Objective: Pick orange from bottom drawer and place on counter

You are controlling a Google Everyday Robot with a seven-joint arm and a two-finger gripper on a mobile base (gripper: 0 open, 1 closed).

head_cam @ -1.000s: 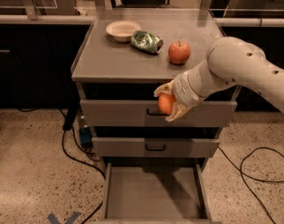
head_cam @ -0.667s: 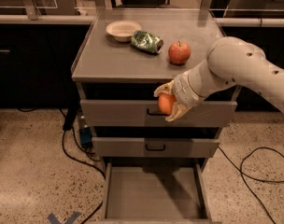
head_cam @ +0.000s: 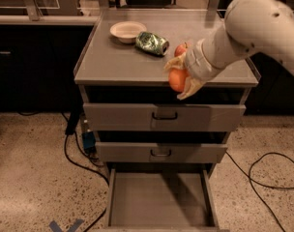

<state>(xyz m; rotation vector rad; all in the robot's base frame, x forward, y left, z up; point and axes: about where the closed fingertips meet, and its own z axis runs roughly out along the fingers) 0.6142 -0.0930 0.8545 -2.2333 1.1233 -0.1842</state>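
My gripper [head_cam: 180, 77] is shut on the orange [head_cam: 177, 79], a small smooth round fruit, and holds it at the front edge of the counter [head_cam: 123, 64], right of the middle. The white arm reaches in from the upper right. The bottom drawer [head_cam: 159, 202] is pulled out below, a shallow grey tray with a bare floor. A redder apple [head_cam: 181, 49] sits on the counter just behind the gripper, partly hidden by it.
A white bowl [head_cam: 127, 31] and a crushed green can [head_cam: 151, 42] lie at the back of the counter. The two upper drawers [head_cam: 164, 116] are closed. Cables [head_cam: 263, 173] run over the speckled floor on both sides of the cabinet.
My gripper has risen with the orange from in front of the top drawer to the counter's front edge. The view has not shifted.
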